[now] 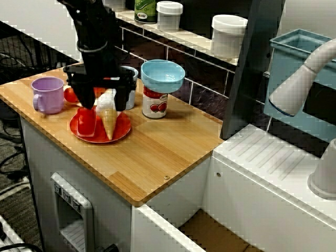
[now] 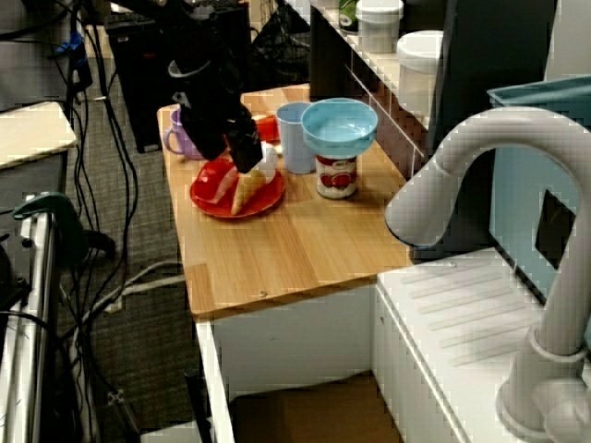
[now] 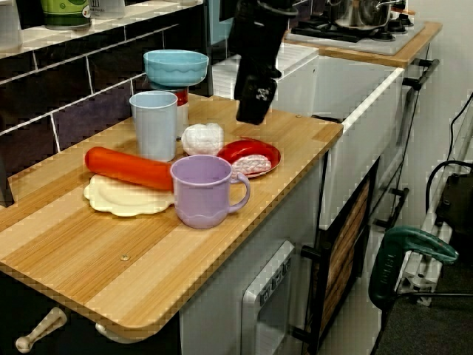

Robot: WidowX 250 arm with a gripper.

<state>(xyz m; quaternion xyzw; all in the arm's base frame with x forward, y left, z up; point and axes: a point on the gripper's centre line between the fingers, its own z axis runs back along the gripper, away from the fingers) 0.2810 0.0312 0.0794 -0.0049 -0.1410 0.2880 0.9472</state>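
Note:
My black gripper (image 1: 102, 104) hangs over the back edge of a red plate (image 1: 119, 134), its jaws spread wide and holding nothing. Beneath it lies an ice cream cone (image 1: 109, 119), white scoop toward the wall and tip toward the counter's front edge. A red slice (image 1: 85, 122) lies beside the cone on the plate. In the view from the mug's end, the gripper (image 3: 253, 117) is clearly above the plate (image 3: 267, 150), and the scoop (image 3: 202, 138) shows by a light blue cup (image 3: 154, 124). From the sink side, the gripper (image 2: 242, 159) covers the top of the cone (image 2: 245, 191).
A purple mug (image 1: 47, 94) stands left of the plate. A blue bowl (image 1: 163, 75) sits on a tomato can (image 1: 155, 103) to the right. A long orange-red piece (image 3: 129, 168) rests on a cream plate (image 3: 118, 200). Jars (image 1: 228, 34) line the wall shelf; a faucet (image 2: 480, 175) stands at the sink.

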